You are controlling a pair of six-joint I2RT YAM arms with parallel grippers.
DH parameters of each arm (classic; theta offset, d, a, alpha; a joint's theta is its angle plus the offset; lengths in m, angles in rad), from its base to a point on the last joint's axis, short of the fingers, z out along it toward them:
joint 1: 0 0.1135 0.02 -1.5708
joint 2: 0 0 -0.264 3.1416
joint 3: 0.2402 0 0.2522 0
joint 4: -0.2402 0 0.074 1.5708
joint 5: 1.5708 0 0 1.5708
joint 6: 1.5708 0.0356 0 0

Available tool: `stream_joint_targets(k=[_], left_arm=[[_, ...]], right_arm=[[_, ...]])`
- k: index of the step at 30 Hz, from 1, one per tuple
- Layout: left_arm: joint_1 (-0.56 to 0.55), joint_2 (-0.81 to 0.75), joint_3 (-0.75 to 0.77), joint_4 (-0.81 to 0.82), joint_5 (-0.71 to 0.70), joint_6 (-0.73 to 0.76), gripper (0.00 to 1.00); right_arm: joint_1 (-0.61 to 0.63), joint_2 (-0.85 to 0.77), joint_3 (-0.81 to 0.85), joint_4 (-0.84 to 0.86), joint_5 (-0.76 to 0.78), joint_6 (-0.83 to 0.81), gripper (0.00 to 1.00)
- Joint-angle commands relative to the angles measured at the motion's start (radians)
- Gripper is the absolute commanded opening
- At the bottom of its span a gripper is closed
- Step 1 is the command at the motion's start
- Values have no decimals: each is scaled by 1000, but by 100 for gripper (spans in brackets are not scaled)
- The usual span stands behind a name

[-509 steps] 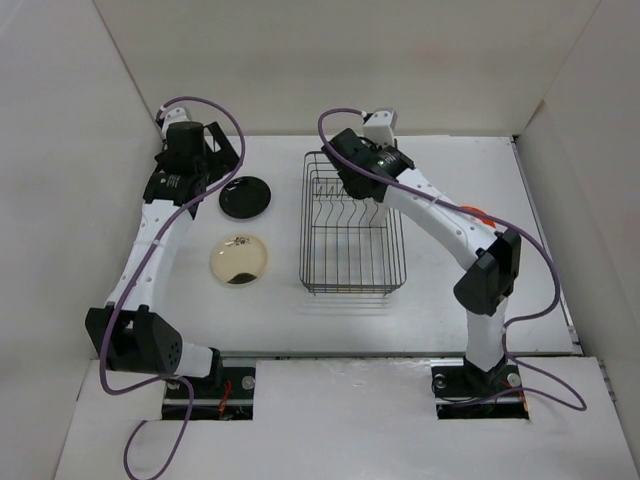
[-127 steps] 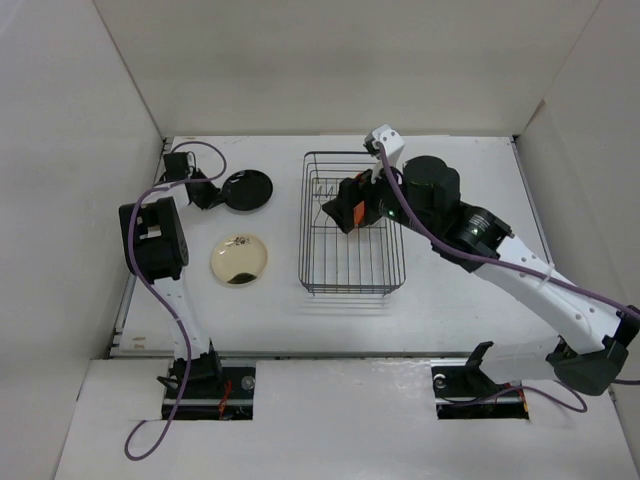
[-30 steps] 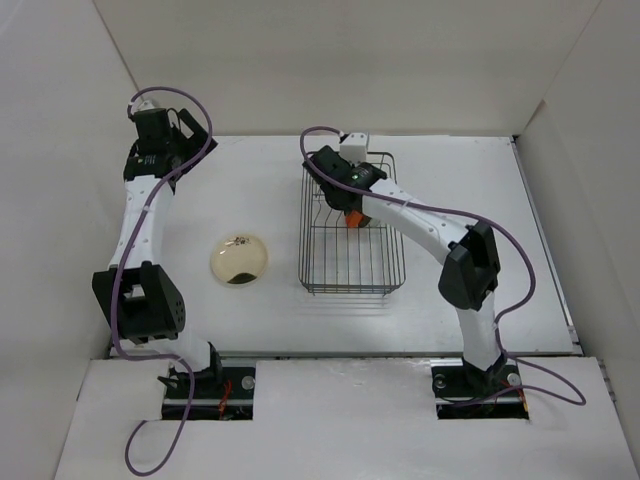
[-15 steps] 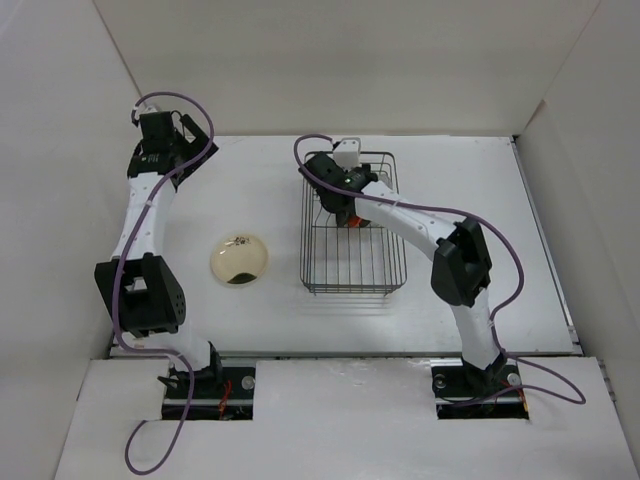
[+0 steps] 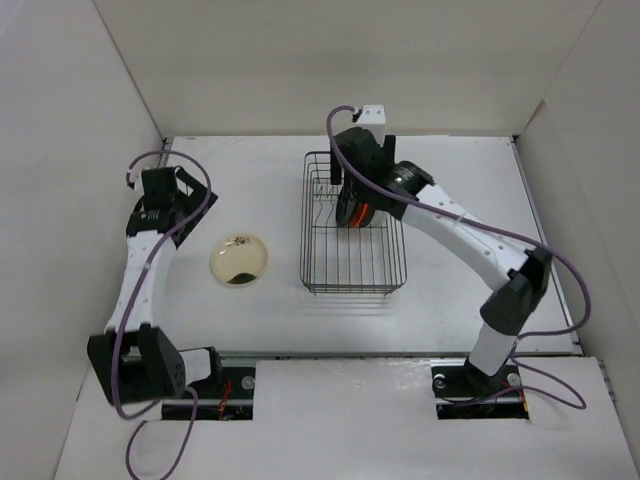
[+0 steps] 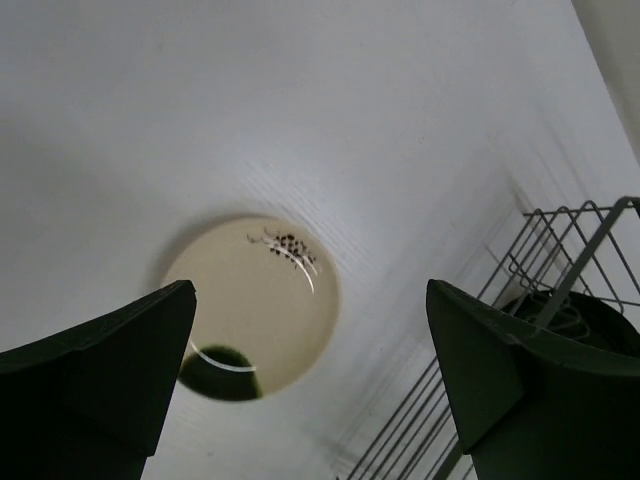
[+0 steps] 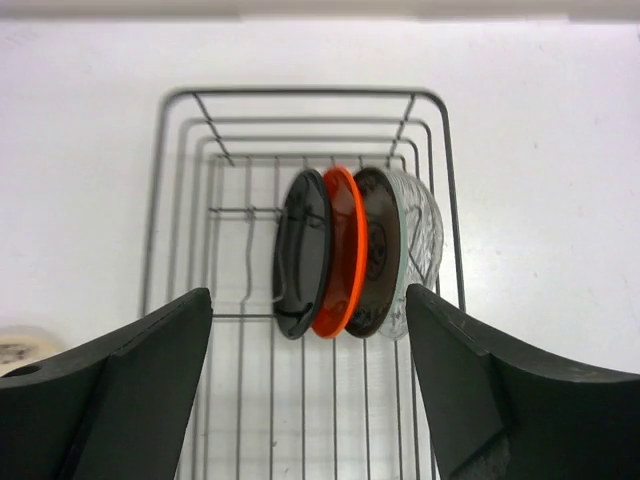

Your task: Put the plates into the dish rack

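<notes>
Four plates upright in dish rack, fifth plate on table, left of it

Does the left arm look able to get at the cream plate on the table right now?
Probably yes. The cream plate lies alone on the table, apart from the dish rack, and the open left pincer points at it with nothing between them.

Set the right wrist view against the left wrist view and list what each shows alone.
Right wrist only: three plates on edge in the dish rack: orange plate, dark patterned plate, clear glass plate. Left wrist only: the cream plate's nearly whole face with its dark spot. Both: the dish rack and the black plate in it, plus the cream plate, a sliver at the right wrist view's edge.
</notes>
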Motion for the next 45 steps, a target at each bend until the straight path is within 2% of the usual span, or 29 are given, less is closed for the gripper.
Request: stream_joint_targets(k=[1, 4, 5, 14, 20, 24, 29, 32, 33, 34, 35, 41, 44, 45], left_arm=[[-4, -194, -102, -7, -13, -114, 99], [-5, -263, -195, -32, 40, -142, 99], [-5, -274, -219, -32, 56, -142, 96], [-14, -288, -585, 184, 152, -220, 87], [-14, -276, -669, 267, 123, -265, 86], [-14, -204, -713, 348, 110, -276, 78], [-14, -101, -725, 428, 119, -285, 51], [-14, -79, -725, 441, 119, -294, 28], [-14, -69, -725, 441, 119, -294, 23], [-14, -69, -725, 441, 119, -294, 5], [-14, -55, -715, 441, 119, -303, 0], [-14, -49, -672, 423, 130, -276, 0], [-38, -157, -663, 413, 151, -254, 0], [-38, -273, -663, 454, 165, -239, 0]], right_arm=[[8, -102, -63, 148, -89, -91, 83], [17, -146, -83, 185, -138, -103, 83], [17, -158, -99, 194, -150, -119, 83], [17, -231, -192, 291, -313, -172, 84], [17, -249, -211, 312, -324, -185, 84], [17, -260, -231, 324, -334, -185, 84], [17, -269, -240, 315, -334, -185, 84], [17, -281, -240, 315, -334, -185, 84], [17, -293, -240, 315, -334, -185, 84], [17, -294, -249, 315, -334, -185, 84], [17, -294, -249, 315, -334, -185, 84], [-7, -304, -269, 367, -418, -185, 85], [-67, -338, -327, 471, -657, -185, 85], [-108, -350, -355, 519, -831, -171, 85]])
